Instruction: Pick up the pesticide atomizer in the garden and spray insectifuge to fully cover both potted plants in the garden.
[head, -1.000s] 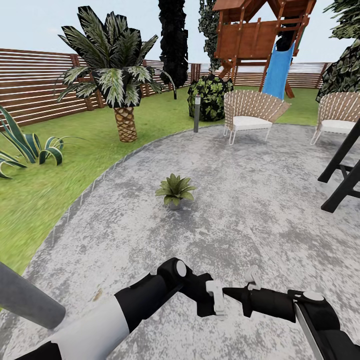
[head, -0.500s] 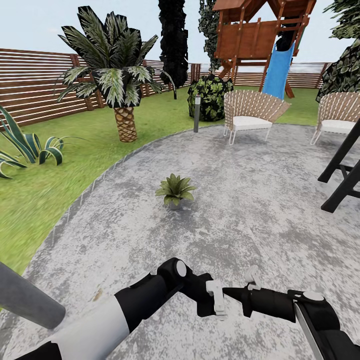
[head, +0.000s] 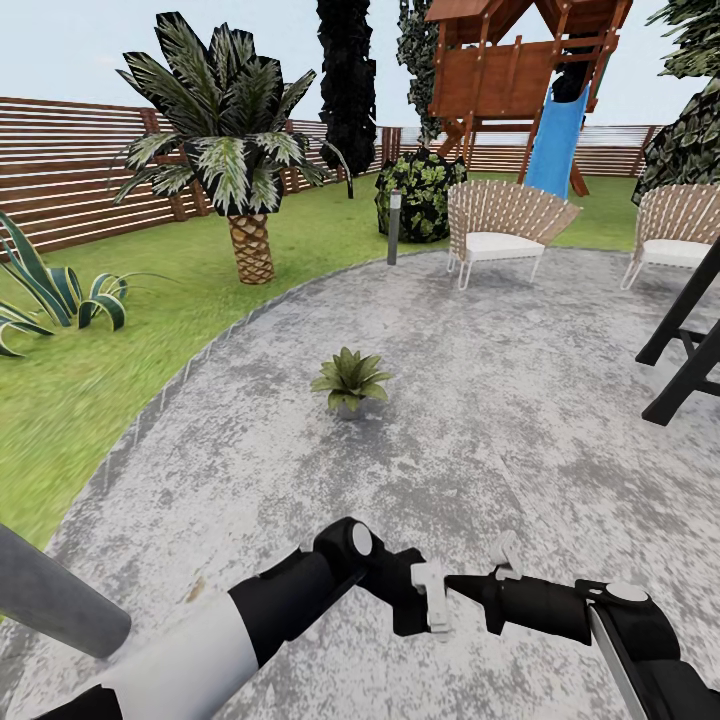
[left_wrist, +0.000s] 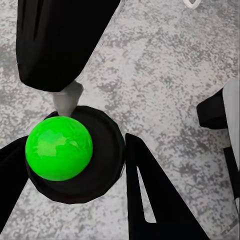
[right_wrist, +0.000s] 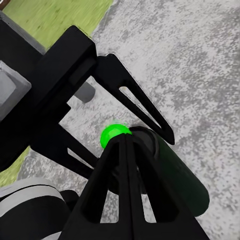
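Mottled grey paving (head: 520, 420) curved through lawn (head: 150, 330) before a slatted fence (head: 60, 170). One potted plant (head: 350, 379), a green pointed rosette in a grey pot, stood mid-patio. Both arms reached in low in front; the left claw (head: 432, 597) and right claw (right_wrist: 127, 165) nearly met. Two wicker chairs (head: 500, 228) stood beyond.

Mottled grey patio (head: 520, 420), lawn (head: 90, 370), slatted fence (head: 70, 170), palm (head: 235, 140), wicker chairs (head: 505, 230), blue slide (head: 555, 140)
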